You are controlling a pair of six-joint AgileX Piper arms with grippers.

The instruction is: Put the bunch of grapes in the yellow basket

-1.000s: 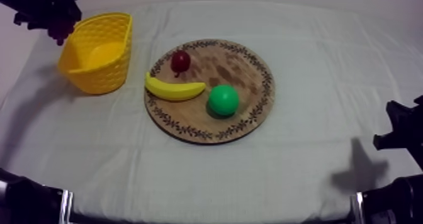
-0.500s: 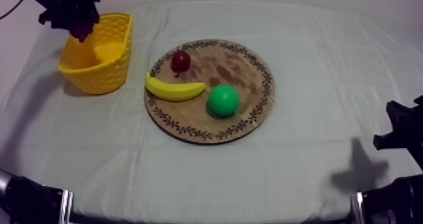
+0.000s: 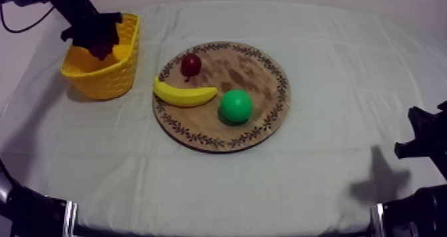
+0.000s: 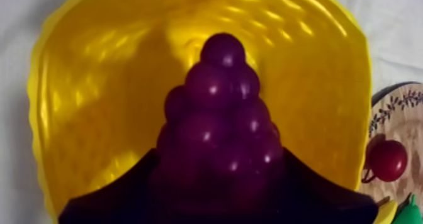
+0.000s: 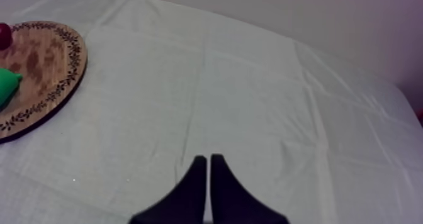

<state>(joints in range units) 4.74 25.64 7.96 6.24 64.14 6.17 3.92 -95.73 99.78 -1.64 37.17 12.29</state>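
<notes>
The dark purple bunch of grapes point(image 4: 220, 107) hangs over the inside of the yellow basket point(image 4: 82, 82), with my left gripper point(image 4: 217, 156) shut on it. From above, that gripper point(image 3: 98, 38) sits over the basket point(image 3: 106, 76) at the far left, the grapes point(image 3: 102, 50) just under it within the rim. The round wooden board point(image 3: 259, 66) lies mid-table. My right gripper point(image 5: 206, 158) is shut on nothing, well above bare cloth at the right point(image 3: 426, 141).
On the board lie a banana point(image 3: 185, 93), a small red fruit point(image 3: 191, 64) and a green pear point(image 3: 236, 106). The board's edge point(image 5: 44, 69) and the pear point(image 5: 6, 85) lie well away from my right gripper.
My left gripper has carried the grapes rightward and down, from beyond the basket's far left rim to over its inside. The right arm has stayed put.
</notes>
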